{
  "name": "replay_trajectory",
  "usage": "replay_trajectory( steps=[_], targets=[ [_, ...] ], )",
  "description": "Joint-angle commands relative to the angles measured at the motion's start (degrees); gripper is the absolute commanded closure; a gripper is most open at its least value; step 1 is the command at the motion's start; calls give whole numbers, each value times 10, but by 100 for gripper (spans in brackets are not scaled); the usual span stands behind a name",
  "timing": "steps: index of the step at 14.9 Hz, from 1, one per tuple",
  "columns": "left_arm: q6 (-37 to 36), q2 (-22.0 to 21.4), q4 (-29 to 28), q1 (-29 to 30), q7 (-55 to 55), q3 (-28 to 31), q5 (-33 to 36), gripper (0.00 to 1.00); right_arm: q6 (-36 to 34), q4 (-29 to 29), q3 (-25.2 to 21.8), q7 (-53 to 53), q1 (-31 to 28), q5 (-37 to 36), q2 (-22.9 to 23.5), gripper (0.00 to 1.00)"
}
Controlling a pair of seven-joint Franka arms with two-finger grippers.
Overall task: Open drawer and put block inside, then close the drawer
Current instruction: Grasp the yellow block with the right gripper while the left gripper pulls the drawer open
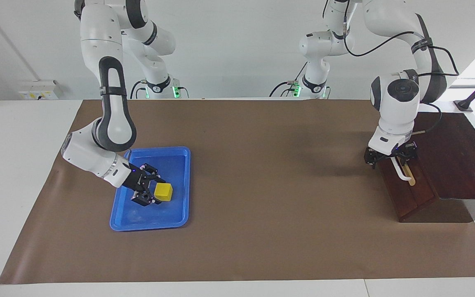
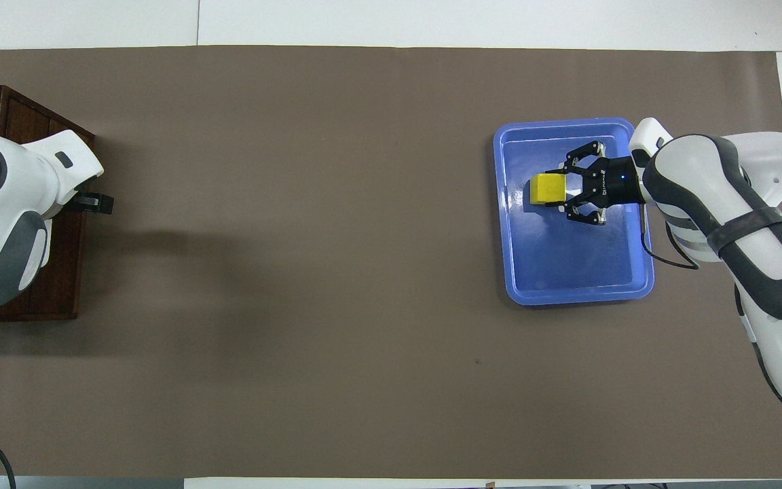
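The yellow block (image 1: 163,192) lies in the blue tray (image 1: 179,214), held between the right hand's (image 1: 151,190) fingers. The left hand (image 1: 391,159) sits at the shut drawer's (image 1: 410,194) handle (image 1: 402,171), grip unclear.

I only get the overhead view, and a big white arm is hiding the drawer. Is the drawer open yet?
Observer: Not yet. In the facing view the drawer looks shut, its front flush with the box.
Operator: Does it have a handle?
Observer: Yes, a white bar handle on the front, and the left claw is right at one end of it.
Operator: Is the yellow block up in the air?
Observer: It doesn't look so. The block seems to rest on the floor of the blue tray, with the right claw down low at it.
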Motion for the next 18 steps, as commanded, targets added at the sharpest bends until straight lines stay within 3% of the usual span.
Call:
replay_trajectory(
  steps=[1,6,9,14,18],
  targets=[
    [38,9,-17,-1,-41,1,16,0,9,-2,2,-1,1,19,-2,100],
    [11,27,15,-58,-143,-1,9,0,-32,13,2,21,-1,20,-8,100],
    [-41,36,61,-102,-163,-1,-48,0,-80,31,-1,52,1,11,-14,100],
    [-63,45,78,-163,-243,-1,-72,0,-121,28,0,171,29,-46,-90,100],
    [-77,45,81,-178,-255,-1,-89,0,-143,28,0,265,80,-63,-138,100]
  ],
)
